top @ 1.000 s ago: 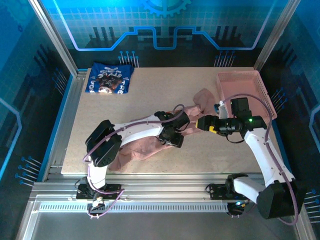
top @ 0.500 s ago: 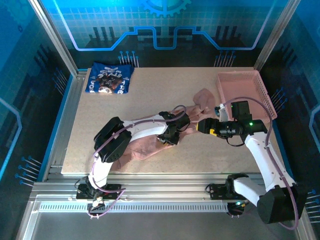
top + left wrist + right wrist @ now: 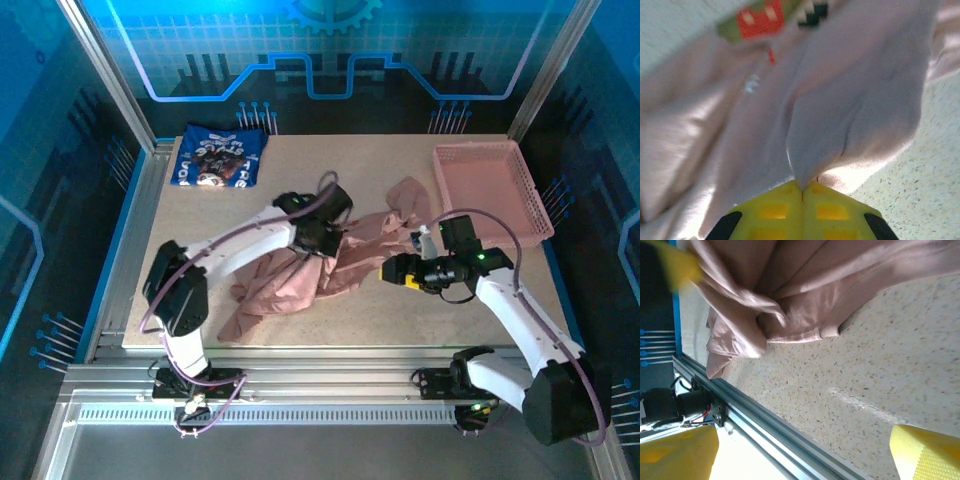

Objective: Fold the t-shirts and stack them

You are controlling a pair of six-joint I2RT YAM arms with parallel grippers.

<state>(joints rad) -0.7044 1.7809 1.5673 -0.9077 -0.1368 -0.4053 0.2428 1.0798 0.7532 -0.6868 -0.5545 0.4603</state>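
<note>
Two shirts: pink shirt [image 3: 290, 285] crumpled mid-frame, pinched by the left gripper [image 3: 802, 187]; navy shirt [image 3: 218, 158] folded upper left. One basket [image 3: 476, 147] upper right; right gripper [image 3: 392, 270] spread just beside the pink cloth.

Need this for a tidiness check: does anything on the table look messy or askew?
The pink t-shirt lies crumpled and strung out across the middle of the table, unfolded, with one fold pinched in the shut left gripper. The navy t-shirt sits folded at the far left corner.
</note>
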